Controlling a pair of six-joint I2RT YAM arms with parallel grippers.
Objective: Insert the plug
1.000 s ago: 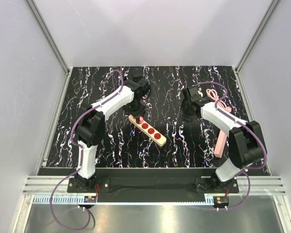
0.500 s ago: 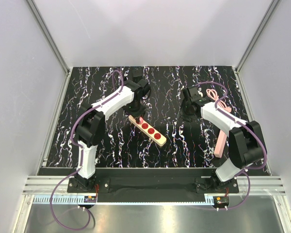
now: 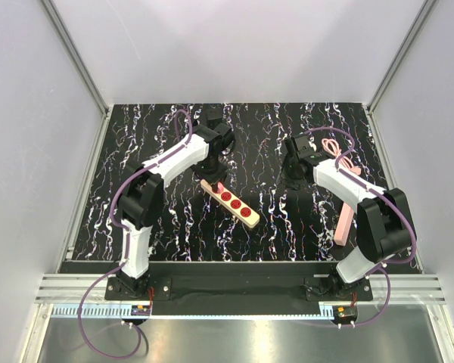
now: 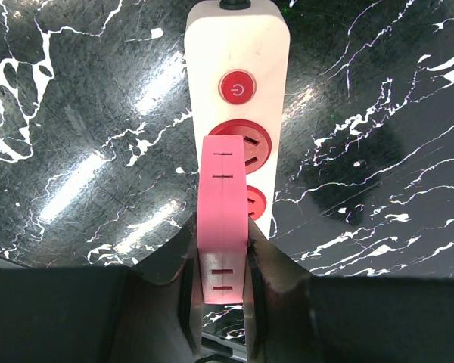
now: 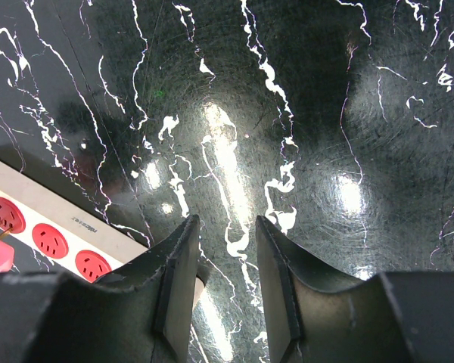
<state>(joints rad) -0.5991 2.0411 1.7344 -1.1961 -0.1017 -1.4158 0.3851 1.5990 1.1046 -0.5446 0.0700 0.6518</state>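
Observation:
No black boxy plug shows in any view. My left gripper (image 3: pixel 218 181) (image 4: pixel 222 261) is shut on a flat pink plug (image 4: pixel 224 212), which also shows in the top view (image 3: pixel 219 186). It holds the plug upright over the second red socket of the cream power strip (image 4: pixel 238 45) (image 3: pixel 232 202), just below the red power button (image 4: pixel 237 87). In the right wrist view its metal prongs reach a red socket of the strip (image 5: pixel 53 219) at the far left edge. My right gripper (image 3: pixel 291 175) (image 5: pixel 225 227) is open and empty over bare table, right of the strip's end.
A long pink bar (image 3: pixel 345 224) lies at the right edge of the black marbled table (image 3: pixel 159 227). A coiled pink cable (image 3: pixel 337 149) lies behind the right arm. White walls and metal posts enclose the table on three sides.

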